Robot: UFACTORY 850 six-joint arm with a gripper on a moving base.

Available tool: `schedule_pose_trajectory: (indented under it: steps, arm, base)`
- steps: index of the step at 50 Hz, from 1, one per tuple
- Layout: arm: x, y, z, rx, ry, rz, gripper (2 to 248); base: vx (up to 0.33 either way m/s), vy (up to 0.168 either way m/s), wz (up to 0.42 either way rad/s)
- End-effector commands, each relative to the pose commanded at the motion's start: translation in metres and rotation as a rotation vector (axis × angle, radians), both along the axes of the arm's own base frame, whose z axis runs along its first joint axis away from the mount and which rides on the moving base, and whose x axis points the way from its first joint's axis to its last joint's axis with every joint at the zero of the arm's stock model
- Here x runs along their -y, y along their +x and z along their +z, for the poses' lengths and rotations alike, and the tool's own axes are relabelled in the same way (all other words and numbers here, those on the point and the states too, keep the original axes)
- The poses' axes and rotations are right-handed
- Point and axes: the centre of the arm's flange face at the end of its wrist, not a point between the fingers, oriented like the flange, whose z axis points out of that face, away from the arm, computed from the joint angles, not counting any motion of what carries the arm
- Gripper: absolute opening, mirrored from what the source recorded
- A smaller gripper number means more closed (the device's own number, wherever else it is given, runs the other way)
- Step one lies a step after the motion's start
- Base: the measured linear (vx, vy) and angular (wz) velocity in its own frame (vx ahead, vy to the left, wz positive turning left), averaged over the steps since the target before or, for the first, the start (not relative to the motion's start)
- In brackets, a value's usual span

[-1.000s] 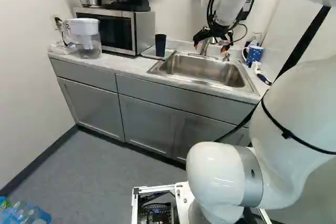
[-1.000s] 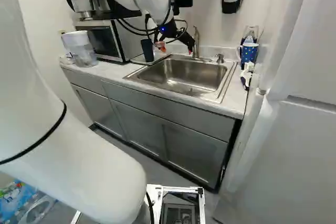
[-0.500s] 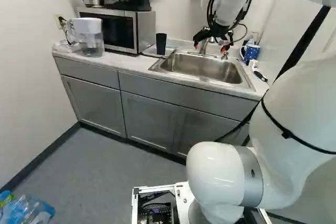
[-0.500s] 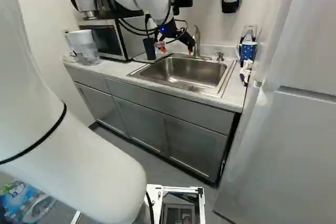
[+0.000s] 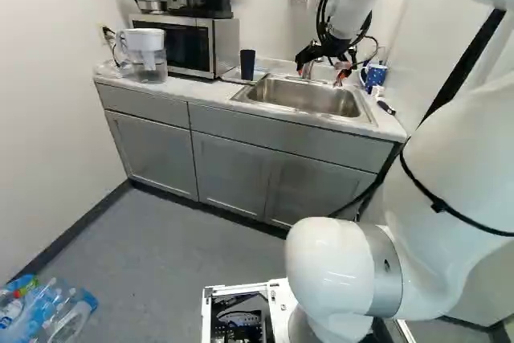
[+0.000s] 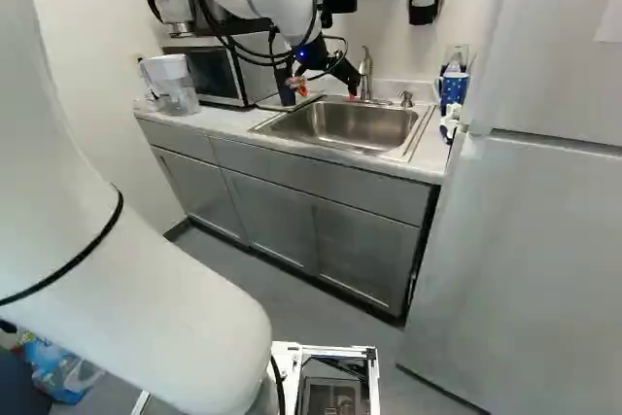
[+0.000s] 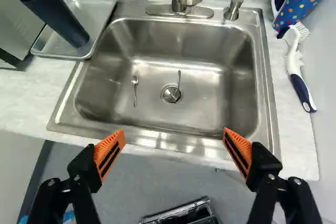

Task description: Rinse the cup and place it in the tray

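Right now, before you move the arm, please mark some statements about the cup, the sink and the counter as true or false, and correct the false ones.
1. The dark tumbler stands in the tray. True.
2. The fingers are closed on the tumbler. False: they stand wide open with nothing between them.
3. A spoon lies in the sink. True.
4. The scrub brush lies inside the sink. False: it lies on the counter beside the sink.
5. The polka-dot mug stands in the tray. False: it is on the counter, across the sink from the tray.
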Motion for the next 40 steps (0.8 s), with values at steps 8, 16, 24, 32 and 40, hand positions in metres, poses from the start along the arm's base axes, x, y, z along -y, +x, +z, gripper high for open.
schedule_pose_trajectory:
  steps: [8,16,24,32,40]
  arm:
    - [0.0,0.0,0.0,0.0,0.0,0.0,247]
    - [0.0,0.0,0.0,0.0,0.0,0.0,247]
    - [0.0,0.0,0.0,0.0,0.0,0.0,247]
    - [0.0,0.0,0.0,0.0,0.0,0.0,247]
    - [0.0,0.0,0.0,0.0,0.0,0.0,247]
  base:
    - [-0.169,0.043,-0.005]
    - [-0.171,0.042,-0.006]
    - [-0.17,0.042,-0.004]
    - [-0.172,0.038,-0.004]
    - [-0.136,0.034,0.0]
